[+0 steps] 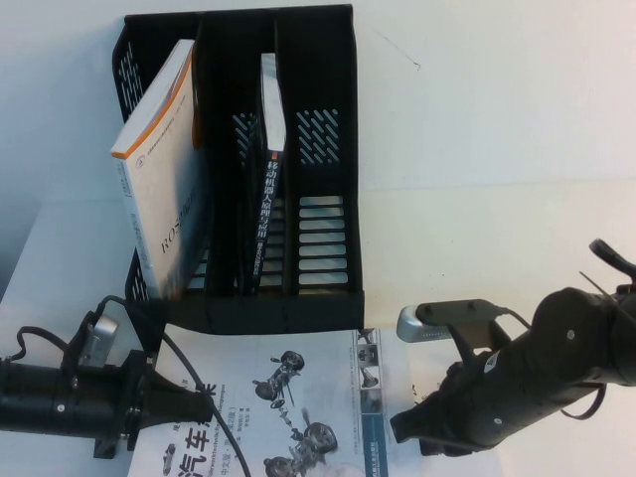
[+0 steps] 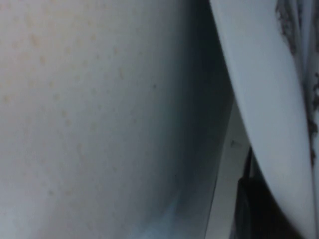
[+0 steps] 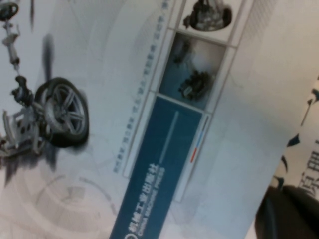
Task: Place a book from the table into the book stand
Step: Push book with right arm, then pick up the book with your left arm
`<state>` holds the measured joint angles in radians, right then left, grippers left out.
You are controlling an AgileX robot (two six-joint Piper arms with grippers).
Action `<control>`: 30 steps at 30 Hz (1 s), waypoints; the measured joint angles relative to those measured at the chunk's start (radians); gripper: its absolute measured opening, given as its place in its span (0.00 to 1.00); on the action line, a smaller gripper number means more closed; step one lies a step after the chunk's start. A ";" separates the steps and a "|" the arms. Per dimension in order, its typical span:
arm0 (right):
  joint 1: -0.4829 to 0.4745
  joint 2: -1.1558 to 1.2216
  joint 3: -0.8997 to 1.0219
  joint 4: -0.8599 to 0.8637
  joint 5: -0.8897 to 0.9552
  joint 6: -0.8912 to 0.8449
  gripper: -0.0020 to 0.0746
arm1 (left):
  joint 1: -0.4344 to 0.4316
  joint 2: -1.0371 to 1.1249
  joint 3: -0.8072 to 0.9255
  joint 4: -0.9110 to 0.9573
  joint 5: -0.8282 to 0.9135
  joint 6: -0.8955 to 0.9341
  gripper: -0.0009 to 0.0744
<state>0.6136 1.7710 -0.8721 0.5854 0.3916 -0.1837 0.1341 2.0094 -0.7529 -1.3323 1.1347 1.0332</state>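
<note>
The book lies flat, cover up, on the white table at the near edge, just in front of the black book stand. My left gripper lies low at the book's left edge, pointing right. My right gripper is at the book's right edge, pointing left. The right wrist view is filled by the cover with its wheel drawing and blue strip. The left wrist view shows the bare tabletop and a pale curved edge of the book.
In the stand, a thick white book with an orange edge leans in the left slot. A white-and-black book stands in the middle slot. The right slot holds nothing. A cable loops by the left arm.
</note>
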 joint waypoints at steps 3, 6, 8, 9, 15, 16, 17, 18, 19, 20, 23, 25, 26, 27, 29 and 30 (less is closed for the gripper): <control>0.002 -0.020 0.000 -0.024 0.004 0.000 0.03 | 0.000 0.000 0.000 -0.001 0.000 0.000 0.17; 0.002 -0.062 0.000 -0.052 0.004 0.020 0.03 | 0.000 -0.016 0.000 -0.001 0.000 0.000 0.17; -0.005 -0.100 0.000 -0.061 0.006 0.033 0.03 | -0.004 -0.037 0.000 0.005 0.000 -0.007 0.17; -0.012 -0.123 0.000 -0.067 0.015 0.037 0.03 | -0.009 -0.055 0.002 0.014 0.000 -0.012 0.17; -0.080 -0.275 -0.002 -0.107 0.074 0.044 0.03 | -0.010 -0.224 0.004 0.097 -0.002 -0.063 0.17; -0.087 -0.296 -0.002 -0.112 0.084 0.046 0.03 | -0.010 -0.252 0.004 0.108 -0.002 -0.074 0.17; -0.094 -0.324 -0.002 -0.120 0.093 0.046 0.03 | -0.010 -0.289 0.006 0.121 -0.002 -0.090 0.17; -0.099 -0.351 -0.002 -0.129 0.101 0.046 0.03 | -0.010 -0.326 0.010 0.131 -0.002 -0.104 0.17; -0.101 -0.373 -0.002 -0.137 0.105 0.046 0.03 | -0.010 -0.365 0.010 0.140 -0.002 -0.118 0.17; -0.101 -0.399 -0.002 -0.148 0.112 0.048 0.03 | -0.011 -0.402 0.010 0.151 -0.002 -0.136 0.17; -0.101 -0.470 -0.002 -0.171 0.141 0.058 0.03 | -0.011 -0.513 0.010 0.172 -0.002 -0.189 0.17; -0.101 -0.504 -0.002 -0.187 0.167 0.060 0.03 | -0.011 -0.582 0.010 0.190 -0.002 -0.221 0.17; -0.101 -0.521 -0.002 -0.197 0.180 0.060 0.03 | -0.011 -0.620 0.008 0.200 -0.002 -0.240 0.17; -0.101 -0.537 -0.002 -0.205 0.192 0.062 0.03 | -0.011 -0.656 -0.001 0.215 0.000 -0.263 0.17; -0.101 -0.558 -0.002 -0.217 0.213 0.062 0.03 | -0.011 -0.724 -0.028 0.237 0.008 -0.305 0.17; -0.101 -0.569 -0.002 -0.226 0.222 0.065 0.03 | -0.011 -0.756 -0.047 0.246 0.014 -0.329 0.17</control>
<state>0.5131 1.2021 -0.8739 0.3593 0.6140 -0.1190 0.1236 1.2529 -0.7995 -1.0864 1.1483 0.7043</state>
